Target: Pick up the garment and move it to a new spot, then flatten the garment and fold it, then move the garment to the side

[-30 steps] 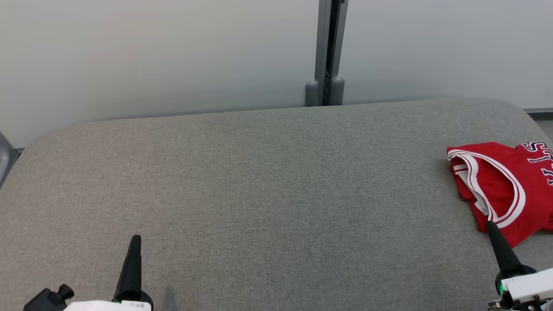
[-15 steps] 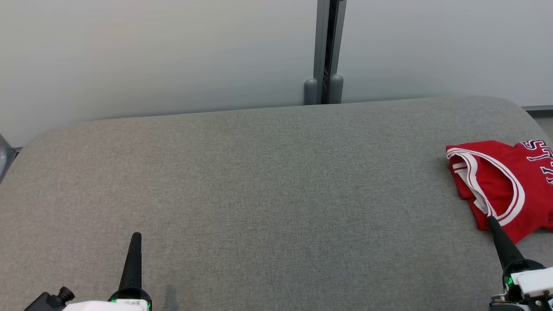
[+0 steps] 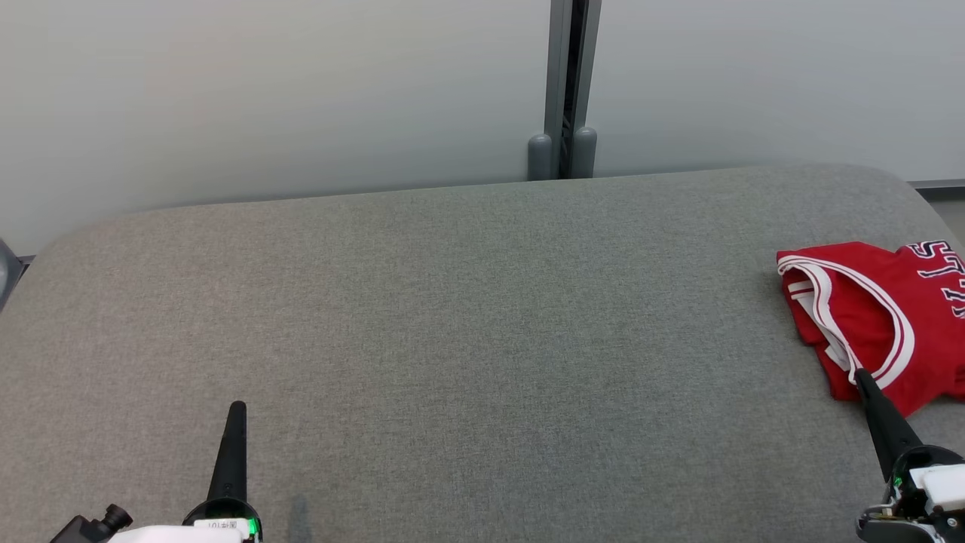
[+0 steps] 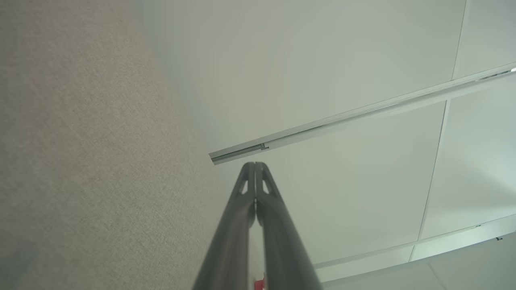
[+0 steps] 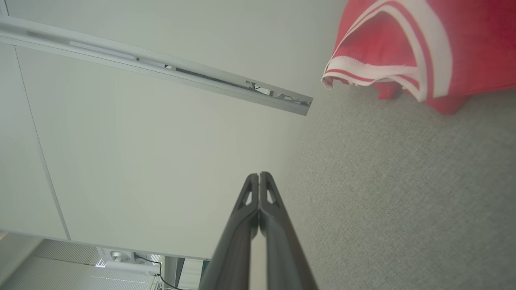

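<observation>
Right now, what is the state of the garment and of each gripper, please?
Red garment: folded in layers, lying at the right end of the grey padded surface, not held.
Left gripper: shut, empty.
Right gripper: shut, empty, tip near the garment's edge.

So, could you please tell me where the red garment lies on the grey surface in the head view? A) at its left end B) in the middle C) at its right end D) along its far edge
C: the red garment lies at the right end of the grey surface, by the right claw.
</observation>
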Tool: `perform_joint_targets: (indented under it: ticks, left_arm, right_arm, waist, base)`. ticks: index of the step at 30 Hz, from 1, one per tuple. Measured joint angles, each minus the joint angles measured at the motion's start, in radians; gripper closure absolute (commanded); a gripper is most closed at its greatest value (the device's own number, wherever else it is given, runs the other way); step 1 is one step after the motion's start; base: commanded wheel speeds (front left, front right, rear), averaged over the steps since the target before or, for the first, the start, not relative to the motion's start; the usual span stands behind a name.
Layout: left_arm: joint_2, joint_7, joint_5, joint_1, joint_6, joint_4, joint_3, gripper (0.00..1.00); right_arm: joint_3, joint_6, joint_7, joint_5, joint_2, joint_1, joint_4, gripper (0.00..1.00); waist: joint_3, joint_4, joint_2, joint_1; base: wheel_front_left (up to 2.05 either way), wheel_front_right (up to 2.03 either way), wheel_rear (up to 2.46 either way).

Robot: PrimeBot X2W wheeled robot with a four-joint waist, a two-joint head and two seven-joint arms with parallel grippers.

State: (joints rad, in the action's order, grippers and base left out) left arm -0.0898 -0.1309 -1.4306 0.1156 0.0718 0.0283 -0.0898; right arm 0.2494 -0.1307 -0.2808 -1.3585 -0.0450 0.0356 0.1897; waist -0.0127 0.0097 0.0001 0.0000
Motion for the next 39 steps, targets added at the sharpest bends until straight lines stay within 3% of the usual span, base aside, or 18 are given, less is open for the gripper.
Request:
perform_joint_targets:
  ticks: [28,39]
  left_arm:
    - [0.037,0.006,-0.161,-0.003,0.034,-0.015,0.018,1.0]
    - [0.043,0.007,-0.187,-0.006,0.041,-0.017,0.021,1.0]
  right_arm:
    - [0.03,0.0,-0.059,-0.208,-0.001,0.033,0.024,1.0]
    - [0.035,0.0,-0.07,-0.239,-0.001,0.037,0.028,1.0]
  waist:
    - [0.011,-0.008,0.0,0.0001]
    - [0.013,-0.01,0.0,0.0001]
  base:
    - [0.0,0.0,0.0]
    - [0.0,0.0,0.0]
